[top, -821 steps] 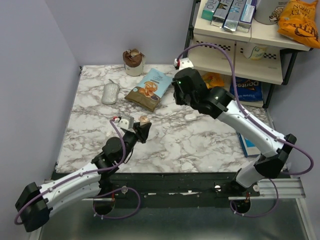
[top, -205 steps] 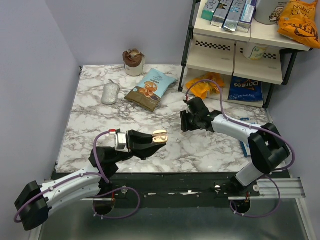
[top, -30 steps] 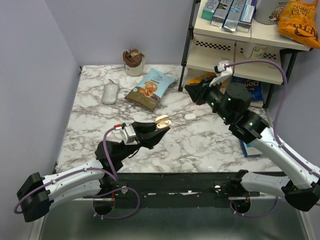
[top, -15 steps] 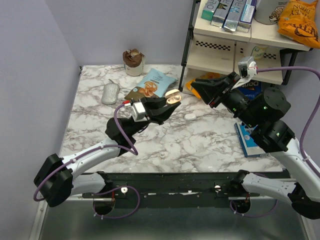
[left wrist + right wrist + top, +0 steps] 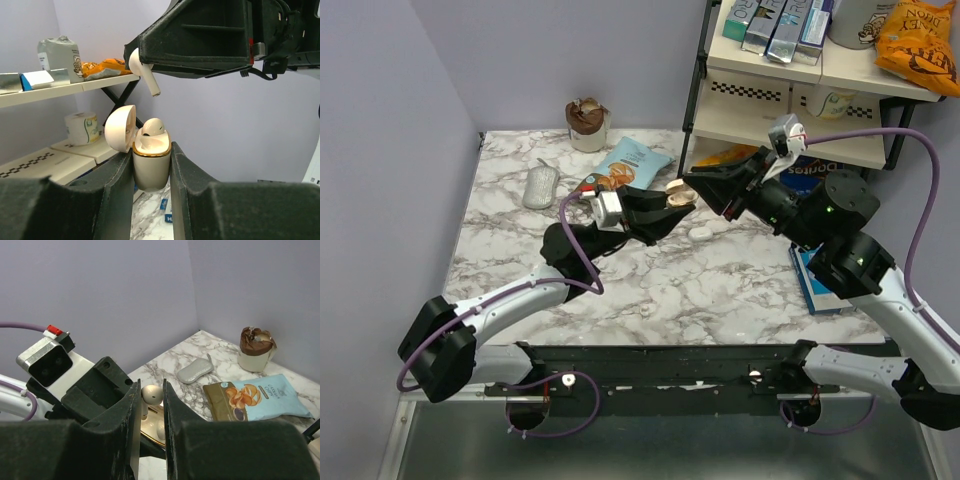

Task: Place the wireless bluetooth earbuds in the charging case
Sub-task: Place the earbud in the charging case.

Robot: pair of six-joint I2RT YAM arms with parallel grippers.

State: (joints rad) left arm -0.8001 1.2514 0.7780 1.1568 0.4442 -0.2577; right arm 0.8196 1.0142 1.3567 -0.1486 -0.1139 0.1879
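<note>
My left gripper [image 5: 665,208] is shut on the cream charging case [image 5: 151,170] and holds it upright in the air. The case has a gold rim, and its lid [image 5: 120,129] is open to the left. One earbud [image 5: 152,127] sits in the case. My right gripper [image 5: 695,185] is shut on the second earbud [image 5: 152,395], stem down, just above the open case [image 5: 159,429]. In the left wrist view this earbud [image 5: 142,67] hangs a short way above the case, apart from it.
A small white object [image 5: 700,232] lies on the marble table [image 5: 720,285] below the grippers. A grey mouse-like object [image 5: 540,186], a snack bag [image 5: 623,176] and a cup [image 5: 587,124] are at the back. A shelf unit [image 5: 790,90] stands at the right.
My left gripper has lifted the case up and to the right. My right gripper has moved up with the earbud to meet it, and now sits just above the open case.
</note>
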